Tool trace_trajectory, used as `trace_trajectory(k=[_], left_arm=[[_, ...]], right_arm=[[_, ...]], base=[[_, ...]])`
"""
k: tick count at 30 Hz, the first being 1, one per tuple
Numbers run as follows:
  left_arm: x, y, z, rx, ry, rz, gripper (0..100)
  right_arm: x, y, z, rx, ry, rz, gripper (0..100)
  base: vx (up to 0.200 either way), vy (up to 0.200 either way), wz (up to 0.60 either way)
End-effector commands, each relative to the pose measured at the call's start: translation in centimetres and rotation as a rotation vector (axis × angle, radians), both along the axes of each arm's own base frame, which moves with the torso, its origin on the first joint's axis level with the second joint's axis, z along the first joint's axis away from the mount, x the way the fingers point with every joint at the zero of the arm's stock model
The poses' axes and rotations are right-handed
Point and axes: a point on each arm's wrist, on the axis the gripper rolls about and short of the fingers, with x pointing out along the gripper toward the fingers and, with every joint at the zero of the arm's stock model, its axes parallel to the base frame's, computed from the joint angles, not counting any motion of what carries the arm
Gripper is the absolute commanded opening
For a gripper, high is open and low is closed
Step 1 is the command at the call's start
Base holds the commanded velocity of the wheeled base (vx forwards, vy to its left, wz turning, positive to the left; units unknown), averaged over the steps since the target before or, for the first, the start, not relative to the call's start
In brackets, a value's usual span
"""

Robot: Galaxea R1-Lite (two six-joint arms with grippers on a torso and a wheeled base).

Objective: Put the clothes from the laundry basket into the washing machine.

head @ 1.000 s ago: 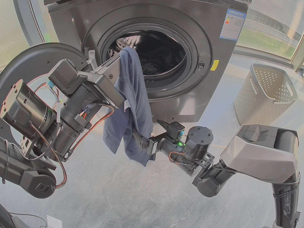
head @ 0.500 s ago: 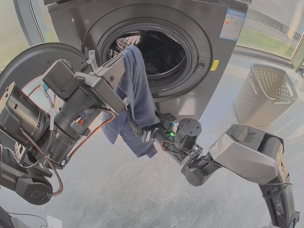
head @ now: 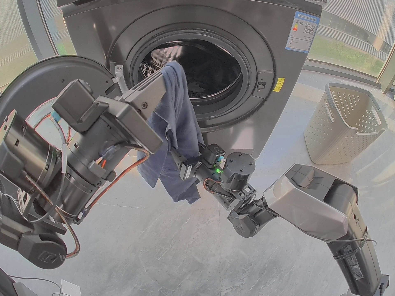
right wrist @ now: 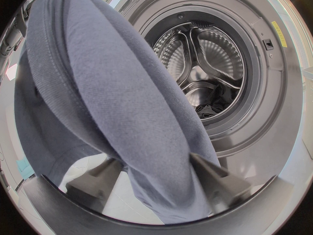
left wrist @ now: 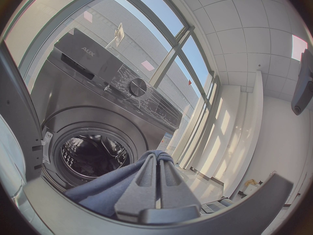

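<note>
Currently: blue sweatshirt (head: 179,120) hangs from left gripper (left wrist: 158,156), fingers pinched tight on top fold, just before washing machine (head: 255,62) opening. Right gripper (right wrist: 151,159) lower, fingers apart, cloth btwn. Dark garment (right wrist: 212,105) in drum. Laundry basket (head: 349,124) on floor, right of machine.

Grey marbled floor (head: 144,243); tall windows (left wrist: 163,23), grass (head: 349,58) seemingly beyond; white tiled ceiling (left wrist: 247,26); sunlit wall (left wrist: 280,141).
</note>
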Motion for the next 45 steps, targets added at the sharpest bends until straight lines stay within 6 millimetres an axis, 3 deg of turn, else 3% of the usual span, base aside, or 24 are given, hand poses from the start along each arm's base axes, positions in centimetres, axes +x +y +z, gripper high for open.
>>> trace_trajectory(k=[1,4,10,13,18,21,24,29,45], left_arm=[[0.2,0.3,0.1,-0.005,-0.003,0.011,0],[0.9,1.2,0.1,-0.005,0.000,0.060,0],[3.0,4.1,-1.0,0.027,0.035,0.196,0],[3.9,5.4,-2.7,0.075,0.083,0.233,0],[4.2,5.5,-5.2,0.134,0.160,0.228,0],[4.3,5.4,-5.9,0.151,0.183,0.228,0],[4.6,5.5,-8.6,0.209,0.271,0.234,0],[5.1,5.7,-10.7,0.256,0.343,0.248,0],[4.8,5.7,-13.2,0.321,0.431,0.235,0]], right_arm=[[0.0,-0.2,-0.1,0.000,0.001,-0.005,0],[0.0,-1.0,0.2,-0.001,0.002,-0.017,0],[-2.2,-4.0,3.4,0.002,0.004,-0.033,0],[-3.5,-6.0,5.0,0.010,-0.001,-0.045,0],[-4.9,-8.0,8.0,0.039,-0.032,-0.062,0],[-5.3,-8.3,8.9,0.052,-0.045,-0.065,0],[-5.9,-8.8,10.9,0.084,-0.073,-0.067,0],[-6.2,-8.5,11.1,0.093,-0.072,-0.070,0],[-6.8,-7.9,12.5,0.116,-0.091,-0.051,0]], base=[[0.000,0.000,0.00],[0.000,0.000,0.00],[0.000,0.000,0.00],[0.000,0.000,0.00],[0.000,0.000,0.00],[0.000,0.000,0.00],[0.000,0.000,0.00],[0.000,0.000,0.00],[0.000,0.000,0.00]])
